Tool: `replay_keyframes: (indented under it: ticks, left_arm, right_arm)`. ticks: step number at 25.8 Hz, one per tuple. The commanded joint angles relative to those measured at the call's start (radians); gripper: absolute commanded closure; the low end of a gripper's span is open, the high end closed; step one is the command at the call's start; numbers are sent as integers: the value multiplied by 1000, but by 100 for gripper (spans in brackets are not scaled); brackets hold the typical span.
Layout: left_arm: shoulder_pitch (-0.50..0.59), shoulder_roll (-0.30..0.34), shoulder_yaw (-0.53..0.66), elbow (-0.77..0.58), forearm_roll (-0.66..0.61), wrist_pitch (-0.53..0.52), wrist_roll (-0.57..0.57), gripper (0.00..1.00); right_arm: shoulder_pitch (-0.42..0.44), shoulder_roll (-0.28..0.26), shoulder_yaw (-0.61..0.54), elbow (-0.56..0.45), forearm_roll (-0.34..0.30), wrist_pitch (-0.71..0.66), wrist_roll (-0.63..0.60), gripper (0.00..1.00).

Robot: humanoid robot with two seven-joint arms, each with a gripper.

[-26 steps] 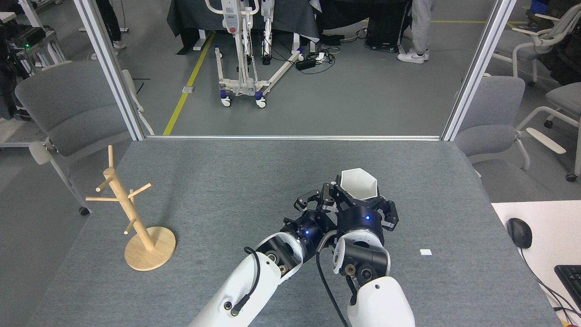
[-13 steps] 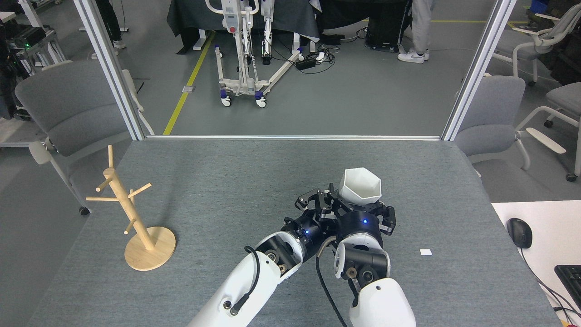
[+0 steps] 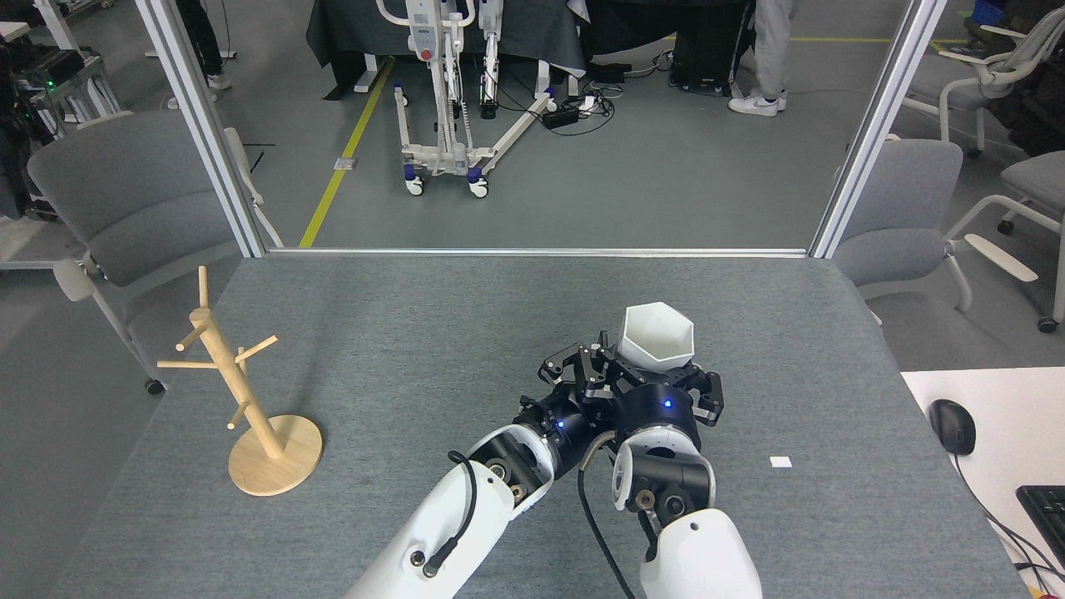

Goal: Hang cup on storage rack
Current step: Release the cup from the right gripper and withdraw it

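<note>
The small white faceted cup (image 3: 659, 334) sits right of centre on the grey counter (image 3: 416, 333), held by the left end effector (image 3: 666, 378) beside the right end effector (image 3: 582, 370), whose state I cannot tell, and a crowded handover could tip it well short of the light wooden storage rack (image 3: 241, 391) at far left.

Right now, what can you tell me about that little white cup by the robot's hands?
The cup is small, plain white and smooth-looking, with a six-sided rim and flat faces narrowing downward. It is empty, its mouth tilted toward the camera. It sits at the tip of the left gripper, which seems to hold its lower part; the right gripper is close beside it. No handle shows. It is well right of the wooden storage rack.
</note>
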Motion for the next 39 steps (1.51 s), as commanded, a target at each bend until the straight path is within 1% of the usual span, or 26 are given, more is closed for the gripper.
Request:
replay_keyframes:
  ticks: [1, 4, 9, 12, 15, 18, 19, 20, 22, 23, 24, 25, 26, 27, 28, 31, 34, 37, 39]
  left_arm:
    - [1, 0, 0, 5, 0, -13, -12, 100]
    - [1, 0, 0, 7, 0, -13, -12, 100]
    - [1, 0, 0, 10, 0, -13, -12, 100]
    - [2, 0, 0, 16, 0, -13, -12, 100]
    - [5, 0, 0, 16, 0, -13, -11, 100]
    - [19, 2, 0, 11, -6, -14, -9, 100]
    - [34, 6, 0, 5, -8, -14, -9, 100]
    - [51, 11, 1, -2, -9, -14, -9, 100]
    - [74, 20, 1, -36, -11, -14, -9, 100]
    - [97, 37, 6, -65, -11, -13, -11, 100]
    - [125, 72, 11, -96, -11, -13, -12, 100]
    - [148, 117, 18, -131, -11, -11, -12, 100]
    - [165, 151, 29, -171, -9, -10, -14, 100]
    - [186, 180, 49, -211, -8, -10, -15, 100]
    - [217, 201, 81, -242, -8, -14, -14, 100]
    - [303, 256, 167, -343, -6, -33, -26, 100]
    - [402, 327, 235, -484, -5, -54, -42, 100]
    - [516, 361, 307, -622, -5, -71, -65, 100]
    - [591, 376, 368, -708, -5, -97, -75, 100]
  right_arm:
    - [0, 2, -1, -1, 0, -26, -145, 1]
    - [0, 8, -2, -1, -2, -28, -254, 1]
    - [0, 21, -2, -1, -3, -28, -329, 1]
    - [-2, 31, -4, -1, -6, -25, -444, 1]
    - [-3, 30, -48, -1, -18, -28, -531, 1]
    - [-11, 16, -122, -1, -23, -40, -542, 1]
    - [-13, 8, -165, -1, -35, -59, -542, 1]
    - [-14, -7, -219, -1, -61, -97, -540, 1]
    - [-14, -73, -321, 2, -161, -217, -536, 1]
    - [-13, -113, -367, 10, -222, -289, -534, 1]
    - [-11, -151, -410, 27, -275, -364, -534, 1]
    - [-6, -191, -449, 45, -311, -445, -534, 1]
    - [-2, -223, -476, 65, -331, -525, -534, 1]
    - [6, -245, -499, 85, -334, -589, -536, 1]
    - [21, -254, -515, 94, -334, -631, -536, 1]
    - [86, -258, -532, 96, -331, -641, -534, 1]
    - [118, -265, -532, 96, -324, -641, -533, 1]
    - [139, -263, -532, 96, -318, -649, -533, 1]
    - [165, -265, -528, 93, -258, -661, -537, 1]
